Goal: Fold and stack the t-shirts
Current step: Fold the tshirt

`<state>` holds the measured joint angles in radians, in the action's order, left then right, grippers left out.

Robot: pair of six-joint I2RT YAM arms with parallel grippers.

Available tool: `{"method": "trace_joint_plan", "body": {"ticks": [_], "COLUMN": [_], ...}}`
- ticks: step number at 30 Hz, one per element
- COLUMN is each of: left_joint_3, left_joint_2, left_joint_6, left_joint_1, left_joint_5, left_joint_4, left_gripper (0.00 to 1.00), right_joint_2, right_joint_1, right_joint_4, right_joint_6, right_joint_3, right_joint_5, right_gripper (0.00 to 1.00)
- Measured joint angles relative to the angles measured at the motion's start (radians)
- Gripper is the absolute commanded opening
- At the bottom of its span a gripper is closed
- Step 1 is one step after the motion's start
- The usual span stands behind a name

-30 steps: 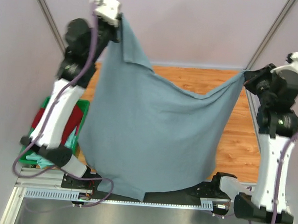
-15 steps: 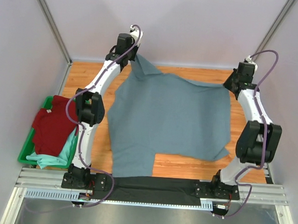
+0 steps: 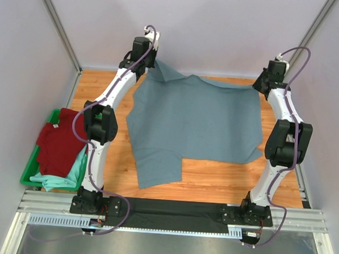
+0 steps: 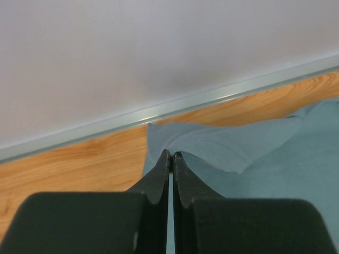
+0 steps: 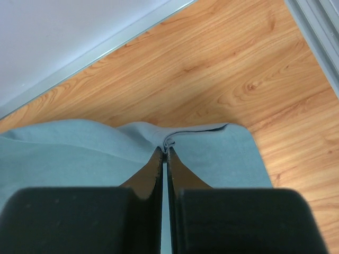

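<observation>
Both arms reach to the far edge of the wooden surface [image 3: 212, 185], where the slate grey-blue t-shirt [image 3: 198, 120] is held up by its far edge, with only its near part lying on the surface. Each hand is clenched on one far corner of the cloth: the left hand [image 4: 170, 156] pinches a bunched fold at the far-left corner, and the right hand [image 5: 164, 152] nips a small ridge of fabric at the far-right corner. The edge between them runs roughly parallel to the far edge of the surface, so the garment's long axis lies left to right. The rest of it falls away from the hands toward the near edge, and a longer flap on the left side reaches closest to the arm bases. Any fold would likely mean drawing that held edge back over the body of the shirt. Both hands are placed alike for it, the left one in line with the longer flap. At the left edge, a green bin [image 3: 25, 175] holds a dark red t-shirt [image 3: 60, 144] lying on a mint-green t-shirt [image 3: 56, 182] — neither yet folded.
</observation>
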<state>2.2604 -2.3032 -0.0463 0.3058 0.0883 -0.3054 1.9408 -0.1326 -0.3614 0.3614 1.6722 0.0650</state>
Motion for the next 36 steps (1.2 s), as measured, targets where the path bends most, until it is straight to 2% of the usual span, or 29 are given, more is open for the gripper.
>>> {"method": "trace_joint_plan", "body": {"ticks": [6,13,18,22,36], "left_joint_3": [-0.043,-0.054,-0.178,-0.268,-0.407], "left_joint_2": [0.105,0.234,0.310,0.326,0.412], "left_joint_6": [0.096,0.253,0.338,0.380,0.445], "left_joint_1": [0.000,0.000,0.000,0.000,0.000], "left_joint_5": [0.014,-0.001,-0.044,-0.061,-0.091], "left_joint_4": [-0.112,-0.267,-0.323,-0.379,-0.495], "left_gripper": [0.00,0.00,0.00,0.00,0.00], "right_joint_2": [0.090,0.121,0.133,0.143,0.152], "right_joint_1": [-0.007,-0.028,-0.058,-0.080,-0.091], "right_joint_4": [-0.098,-0.195,-0.249,-0.300,-0.482], "right_joint_6": [0.031,0.044,0.068,0.089,0.128], "right_joint_3": [0.118,0.172,0.203,0.220,0.223], "right_joint_5": [-0.011,-0.032,-0.077,-0.105,-0.137], "right_gripper": [0.00,0.00,0.00,0.00,0.00]}}
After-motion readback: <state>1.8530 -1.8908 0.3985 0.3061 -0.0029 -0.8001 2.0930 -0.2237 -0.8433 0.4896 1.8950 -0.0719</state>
